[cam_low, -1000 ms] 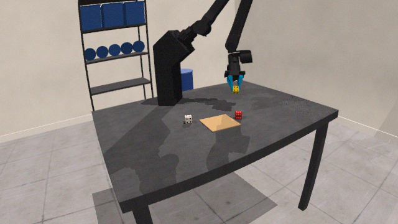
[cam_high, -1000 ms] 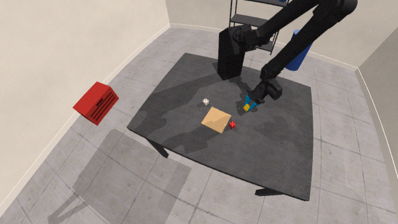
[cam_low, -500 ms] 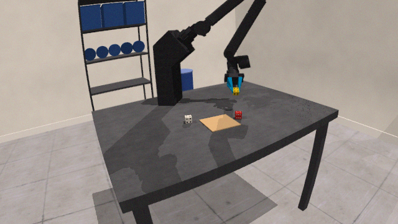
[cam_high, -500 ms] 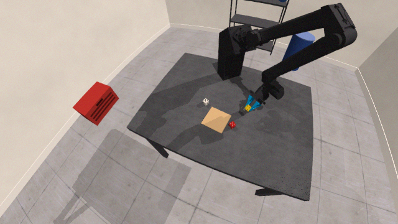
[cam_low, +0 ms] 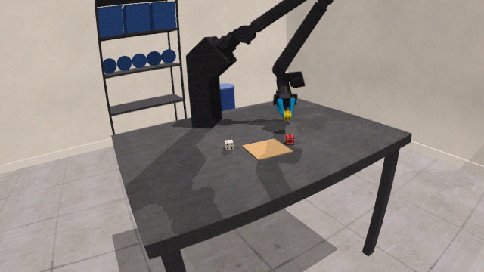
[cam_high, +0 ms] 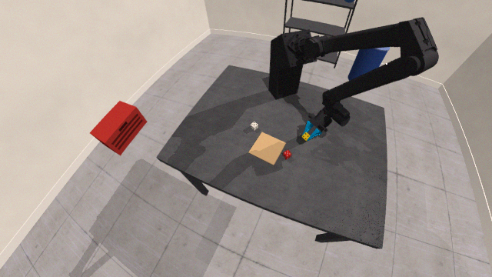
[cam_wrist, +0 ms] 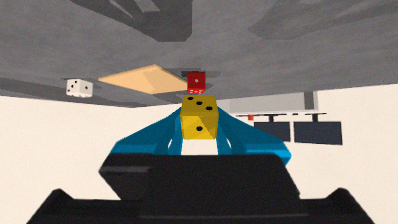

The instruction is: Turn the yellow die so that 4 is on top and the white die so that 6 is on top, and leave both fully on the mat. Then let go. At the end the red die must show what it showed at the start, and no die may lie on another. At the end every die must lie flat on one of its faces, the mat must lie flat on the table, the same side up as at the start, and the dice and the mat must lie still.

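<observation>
while aloft in the pincer [cam_high: 307, 135] [cam_low: 287, 113] [cam_wrist: 199, 114], the black-pipped yellow die [cam_high: 305, 136] [cam_low: 287, 115] [cam_wrist: 199, 118]

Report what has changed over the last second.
The arm's elbow has swung down the top view, and the gripper, holding the yellow die throughout, has dipped slightly in the exterior view. White die, red die and mat: unmoved.
</observation>
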Controlling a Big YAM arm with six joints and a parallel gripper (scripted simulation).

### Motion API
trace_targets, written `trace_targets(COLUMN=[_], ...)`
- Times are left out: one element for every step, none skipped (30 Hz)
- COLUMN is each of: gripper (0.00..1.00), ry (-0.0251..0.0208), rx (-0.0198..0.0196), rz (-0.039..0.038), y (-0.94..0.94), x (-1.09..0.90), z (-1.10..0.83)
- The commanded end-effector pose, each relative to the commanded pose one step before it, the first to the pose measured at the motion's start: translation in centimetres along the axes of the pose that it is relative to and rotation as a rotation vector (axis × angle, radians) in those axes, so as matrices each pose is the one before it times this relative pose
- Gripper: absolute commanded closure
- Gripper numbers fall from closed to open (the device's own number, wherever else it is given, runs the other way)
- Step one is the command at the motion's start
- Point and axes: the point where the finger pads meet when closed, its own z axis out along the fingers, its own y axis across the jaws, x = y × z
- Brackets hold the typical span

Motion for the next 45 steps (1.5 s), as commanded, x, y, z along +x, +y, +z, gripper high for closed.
trace_targets(gripper=[0.75,0.75,0.75,0.75,0.75,0.75,0.75,0.75,0.75,0.75,0.75,0.75,0.75,0.75,0.75,0.75,0.75,0.75,0.75,0.75,0.75,0.75,0.75,0.75,0.75,0.75,0.75,0.75,0.75,0.75,0.75,0.75,0.75,0.75,0.75,0.75,0.75,0.75,0.75,0.75,0.75,0.75,0.75,0.75,0.75], ry=[0.01017,0.00011,0.00007,0.00008,0.00006,0.00004,0.00003,0.00004,0.00004,0.00005,0.00000,0.00000,-0.00370,0.00369,0.00035,-0.00015,-0.00011,0.00001,-0.00339,-0.00146,-0.00009,0.00110,0.00016,0.00012,0.00000,0.00000,0.00001,0.00000,0.00000,0.00000,0.00000,0.00000,0.00000,0.00000,0.00000,0.00000,0.00000,0.00000,0.00000,0.00000,0.00000,0.00000,0.00000,0.00000,0.00000], rx=[-0.00271,-0.00007,-0.00006,-0.00006,-0.00005,-0.00004,-0.00004,-0.00003,-0.00003,-0.00003,0.00000,0.00000,-0.01438,0.01246,0.00177,0.00004,0.00003,-0.00001,-0.01143,-0.00628,-0.00061,0.00350,0.00052,0.00038,0.00000,0.00000,0.00002,0.00000,0.00000,0.00000,0.00000,0.00000,0.00000,0.00000,0.00000,0.00000,0.00000,0.00000,0.00000,0.00000,0.00000,0.00000,0.00000,0.00000,0.00000], rz=[-0.00205,-0.00012,-0.00005,-0.00005,-0.00004,-0.00004,-0.00004,-0.00003,0.00051,0.00053,0.00000,0.00000,-0.01683,0.01581,0.00223,0.00055,0.00009,-0.00012,-0.01497,-0.00809,-0.00077,0.00464,0.00072,0.00050,0.00000,0.00000,0.00002,0.00000,0.00000,0.00000,0.00000,0.00000,0.00000,0.00000,0.00000,0.00000,0.00000,0.00000,0.00000,0.00000,0.00000,0.00000,0.00000,0.00000,0.00000], y=[0.358,0.008,0.008,0.006,0.006,0.007,0.005,0.005,0.005,0.004,0.000,0.000,1.115,-0.983,-0.135,0.001,0.001,0.001,0.890,0.482,0.046,-0.275,-0.041,-0.024,0.000,0.000,-0.001,0.000,0.000,0.000,0.000,0.000,0.000,0.000,0.000,0.000,0.000,0.000,0.000,0.000,0.000,0.000,0.000,0.000,0.000], x=[-0.488,-0.271,-0.272,-0.270,-0.264,-0.254,-0.242,-0.225,-0.205,-0.183,0.000,0.000,0.094,-0.333,-0.141,-0.087,-0.062,-0.039,0.178,0.104,0.010,-0.058,-0.009,0.012,0.000,0.000,0.001,0.000,0.000,0.000,0.000,0.000,0.000,0.000,0.000,0.000,0.000,0.000,0.000,0.000,0.000,0.000,0.000,0.000,0.000], z=[1.066,0.228,0.229,0.228,0.222,0.213,0.203,0.189,0.172,0.154,0.000,0.000,-0.315,0.495,0.146,0.070,0.050,0.032,-0.344,-0.187,-0.017,0.109,0.016,-0.004,0.000,0.000,0.000,0.000,0.000,0.000,0.000,0.000,0.000,0.000,0.000,0.000,0.000,0.000,0.000,0.000,0.000,0.000,0.000,0.000,0.000])
